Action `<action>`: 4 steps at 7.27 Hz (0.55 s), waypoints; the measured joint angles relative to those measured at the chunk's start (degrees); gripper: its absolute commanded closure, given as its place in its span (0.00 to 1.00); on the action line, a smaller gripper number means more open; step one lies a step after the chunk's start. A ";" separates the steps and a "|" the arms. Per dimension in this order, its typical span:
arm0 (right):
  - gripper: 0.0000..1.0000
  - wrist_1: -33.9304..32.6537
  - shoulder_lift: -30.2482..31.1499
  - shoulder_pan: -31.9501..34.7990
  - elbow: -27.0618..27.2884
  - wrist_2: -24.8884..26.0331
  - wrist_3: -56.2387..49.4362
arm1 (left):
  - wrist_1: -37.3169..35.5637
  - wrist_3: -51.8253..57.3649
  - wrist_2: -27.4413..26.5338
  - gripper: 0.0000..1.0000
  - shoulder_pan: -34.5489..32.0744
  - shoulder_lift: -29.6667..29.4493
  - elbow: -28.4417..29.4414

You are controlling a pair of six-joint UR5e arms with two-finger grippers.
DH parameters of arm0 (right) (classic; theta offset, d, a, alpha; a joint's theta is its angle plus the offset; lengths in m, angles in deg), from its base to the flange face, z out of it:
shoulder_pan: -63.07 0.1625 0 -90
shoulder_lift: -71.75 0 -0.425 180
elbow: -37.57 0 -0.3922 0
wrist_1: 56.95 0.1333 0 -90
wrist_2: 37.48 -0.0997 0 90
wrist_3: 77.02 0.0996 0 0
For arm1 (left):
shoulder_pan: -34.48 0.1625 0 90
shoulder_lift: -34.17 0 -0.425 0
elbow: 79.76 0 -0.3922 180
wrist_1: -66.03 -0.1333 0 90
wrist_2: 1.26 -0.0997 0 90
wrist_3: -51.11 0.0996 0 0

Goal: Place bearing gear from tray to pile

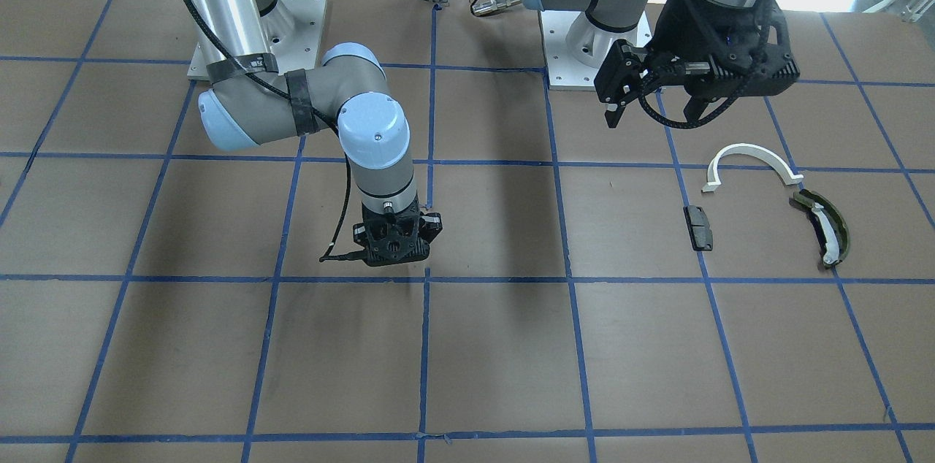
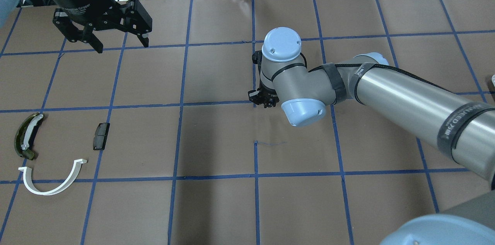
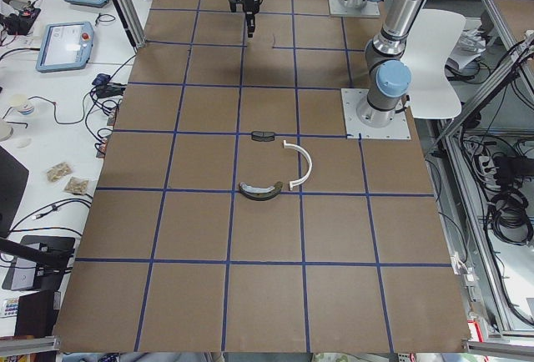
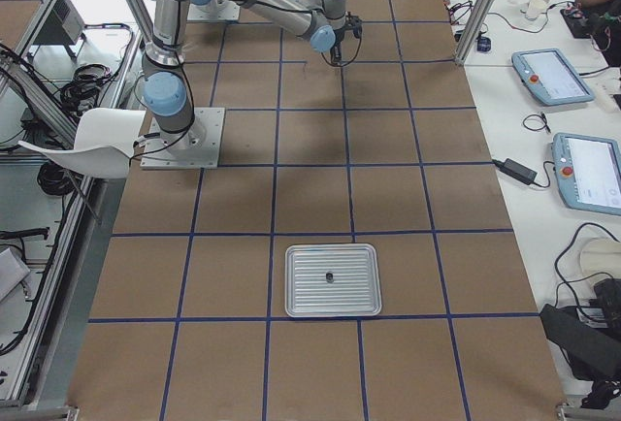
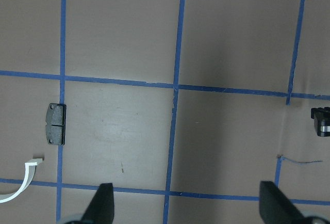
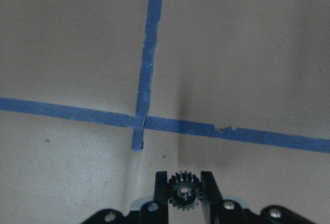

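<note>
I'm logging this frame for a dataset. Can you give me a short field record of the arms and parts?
pile: white arc, olive piece, dark block, lying apart
right gripper: shut on gear, low over mid table
left gripper: open, empty, raised near pile
tray: near table's right end, far from pile
gear placed: not yet

Left wrist cam: looking straight down, left gripper [image 5: 185, 185] wide open over the table [image 5: 118, 33].

Both fingers [image 5: 103, 203] poke in at the bottom edge, far apart, nothing between them but brown paper and blue tape lines [image 5: 178, 53]. Small dark flat block [image 5: 56, 124] lies at left, on a vertical tape line. One end of the white arc [image 5: 23, 182] sits just below it, not touching, rest cut off. Black object [image 5: 320, 122] at the right edge, can't ID.
</note>
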 measured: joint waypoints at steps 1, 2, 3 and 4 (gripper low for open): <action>0.00 -0.20 -0.11 0.01 -0.10 -0.70 0.24 | -0.25 -0.16 0.21 0.00 0.07 -0.94 -0.01; 0.00 -0.02 0.19 -0.58 -0.60 -0.91 -0.21 | -0.61 -0.47 1.03 0.00 0.06 -1.82 -1.24; 0.00 1.52 1.44 -2.81 -1.63 -0.68 -2.60 | -2.75 -0.54 2.38 0.02 0.00 -2.82 -3.52; 0.00 5.02 3.70 -7.15 -2.71 -0.57 -8.35 | -6.73 -0.64 4.01 0.02 -0.14 -4.17 -5.88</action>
